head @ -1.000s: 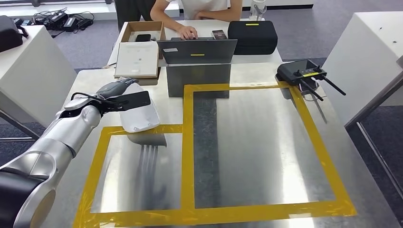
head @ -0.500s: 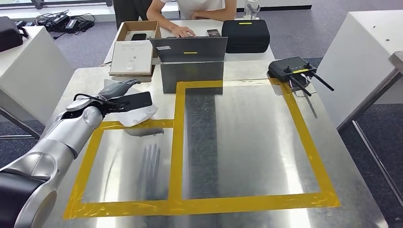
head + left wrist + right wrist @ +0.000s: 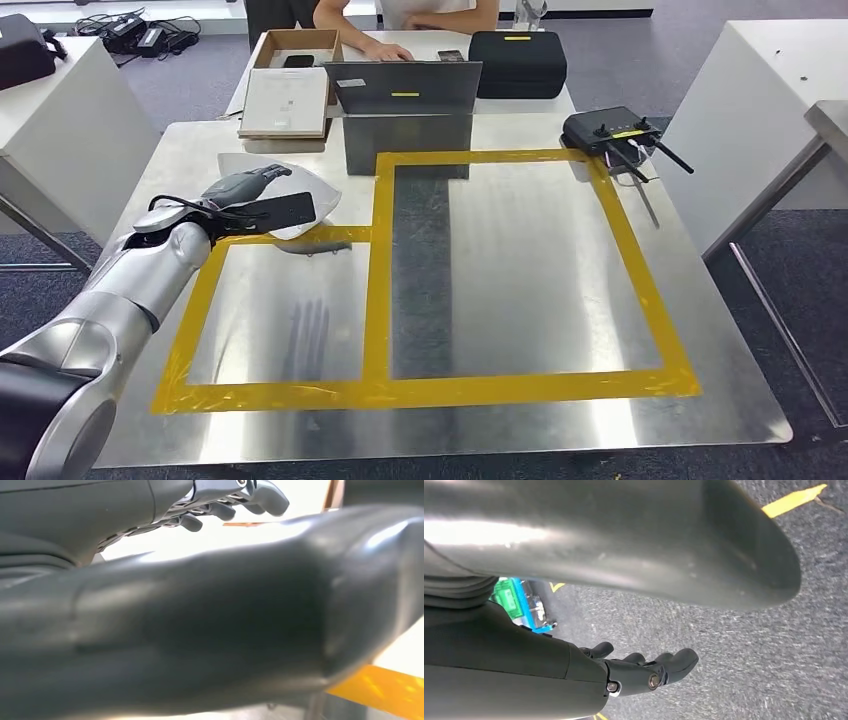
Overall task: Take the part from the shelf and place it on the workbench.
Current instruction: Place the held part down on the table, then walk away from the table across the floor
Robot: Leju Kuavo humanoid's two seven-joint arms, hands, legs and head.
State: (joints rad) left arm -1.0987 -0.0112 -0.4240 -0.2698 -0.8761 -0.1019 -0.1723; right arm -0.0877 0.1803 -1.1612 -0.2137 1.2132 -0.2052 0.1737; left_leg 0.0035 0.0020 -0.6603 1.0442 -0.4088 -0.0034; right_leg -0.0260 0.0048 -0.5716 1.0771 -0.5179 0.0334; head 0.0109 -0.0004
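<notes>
Your left hand sits in the left-centre of the head view, over the white part, the dark flat plate on its back showing across the part's near edge and its grey fingers stretched forward over the part; whether they clamp it or just rest on it you cannot tell from here. In the left wrist view the fingers reach out nearly straight, slightly fanned, against a bright white surface, with the smooth grey thumb bulking across most of the frame. The part is a thin, glossy white sheet with rounded corners, lying on the desk just above the upper-left run of yellow tape. The desk is brushed metal, reflective, with the tape marking two rectangles. Your right hand hangs over a speckled grey floor, its dark fingers gently curled and holding nothing. At the top of the head view stand a grey laptop, a black case, a cardboard box, and a black controller at upper right.
</notes>
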